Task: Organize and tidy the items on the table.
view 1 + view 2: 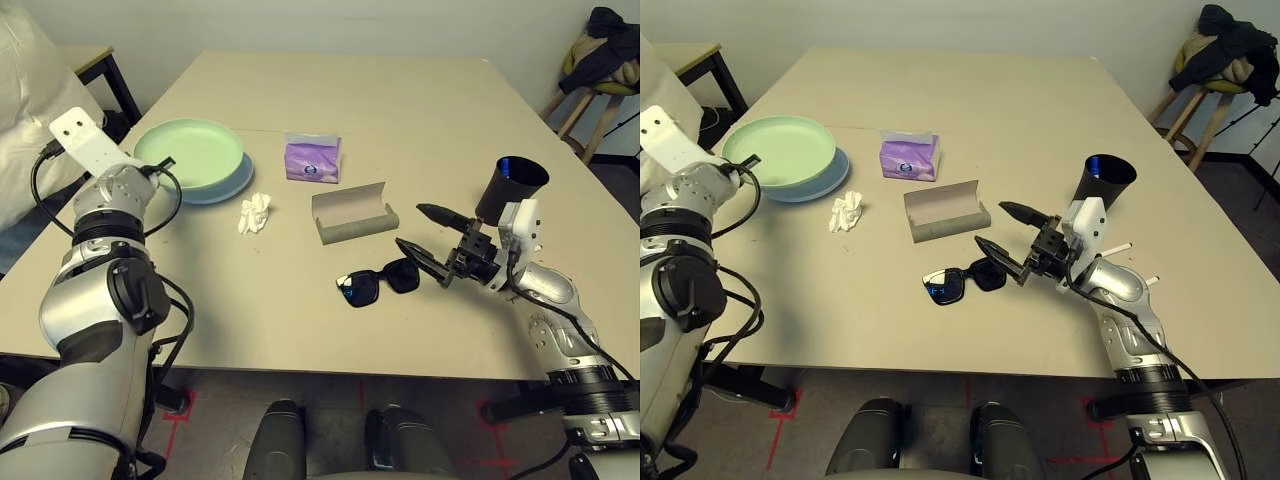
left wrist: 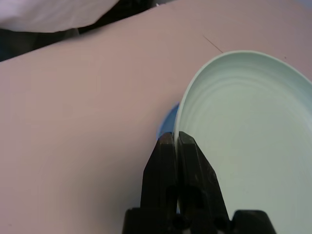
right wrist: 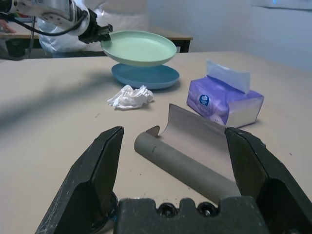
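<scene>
**A:** Where the left claw [image 3: 100,33] meets the pale-green plate [image 1: 190,150], what is it doing?

**B:** Its fingers are pinched tight on that plate's near rim. The plate is tilted, raised above the light-blue plate [image 3: 145,76], which lies flat on the surface [image 1: 420,110] underneath it.

**A:** And the right claw [image 1: 428,240]?

**B:** Spread wide, holding nothing. It hovers just beside the black sunglasses [image 1: 378,283], which lie near the front edge. The black cup [image 1: 510,188] stands right behind that wrist.

**A:** What sits in the middle?

**B:** The grey glasses case [image 1: 353,215], lid up and open. Beyond it stands the purple tissue pack [image 1: 312,158], and the crumpled white tissue [image 1: 255,213] lies between the case and the plates. White pens [image 1: 1118,248] lie beside the right forearm.
</scene>
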Motion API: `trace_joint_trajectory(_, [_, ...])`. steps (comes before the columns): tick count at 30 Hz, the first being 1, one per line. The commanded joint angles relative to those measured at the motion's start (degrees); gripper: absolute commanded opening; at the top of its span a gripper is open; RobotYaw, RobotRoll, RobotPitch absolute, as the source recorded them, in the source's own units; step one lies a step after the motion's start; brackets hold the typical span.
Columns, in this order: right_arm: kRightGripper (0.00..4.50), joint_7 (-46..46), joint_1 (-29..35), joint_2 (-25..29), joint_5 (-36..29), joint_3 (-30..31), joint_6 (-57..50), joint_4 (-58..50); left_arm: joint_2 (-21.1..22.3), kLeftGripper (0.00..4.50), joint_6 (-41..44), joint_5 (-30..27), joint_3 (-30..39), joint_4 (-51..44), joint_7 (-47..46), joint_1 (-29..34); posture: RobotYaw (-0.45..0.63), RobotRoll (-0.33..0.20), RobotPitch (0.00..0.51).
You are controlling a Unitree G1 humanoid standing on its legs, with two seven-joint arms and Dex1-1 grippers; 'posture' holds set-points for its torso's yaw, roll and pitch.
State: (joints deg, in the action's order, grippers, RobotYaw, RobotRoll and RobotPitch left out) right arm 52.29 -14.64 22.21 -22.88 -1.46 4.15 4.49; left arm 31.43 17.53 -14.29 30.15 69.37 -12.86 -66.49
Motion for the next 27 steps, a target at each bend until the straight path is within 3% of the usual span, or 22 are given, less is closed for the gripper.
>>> trace_joint_trajectory(1, [4.50, -0.58, 1.10, 0.23, 0.28, -0.42, 0.22, -1.21, -0.53, 0.02, -1.27, 0.76, -1.77, 1.89, 1.55, -1.61, 0.16, 0.000, 0.032])
trace_joint_trajectory(5, [4.50, -0.94, 1.28, 0.24, 0.32, -0.53, 0.30, -1.45, -0.65, 0.02, -2.14, 2.23, -4.25, 2.36, 2.79, -1.55, 0.15, 0.000, 0.031])
trace_joint_trajectory(13, [4.50, -1.39, 1.02, 0.26, 0.23, -0.55, 0.31, -1.43, -1.08, 2.96, -7.16, 5.14, -9.69, 0.05, 8.88, 2.37, 0.17, 0.000, 0.035])
trace_joint_trajectory(17, [4.50, -1.47, 0.71, 0.07, 0.27, -0.31, 0.16, -1.36, -1.21, 4.45, -9.37, 5.53, -12.30, -4.52, 16.39, 6.24, 0.17, 0.000, 0.035])
trace_joint_trajectory(23, [4.50, -1.92, -0.57, -0.21, 0.21, -0.21, -0.59, -1.19, -2.23, 4.45, -7.66, 1.07, -17.34, -26.34, 40.18, 19.71, 0.18, 0.000, 0.039])
trace_joint_trajectory(27, [4.50, -1.63, -1.22, 0.09, 0.45, -0.01, -0.70, -0.79, 0.23, 4.45, -2.88, -2.55, -21.94, -40.84, 55.76, 29.67, 0.19, 0.000, 0.043])
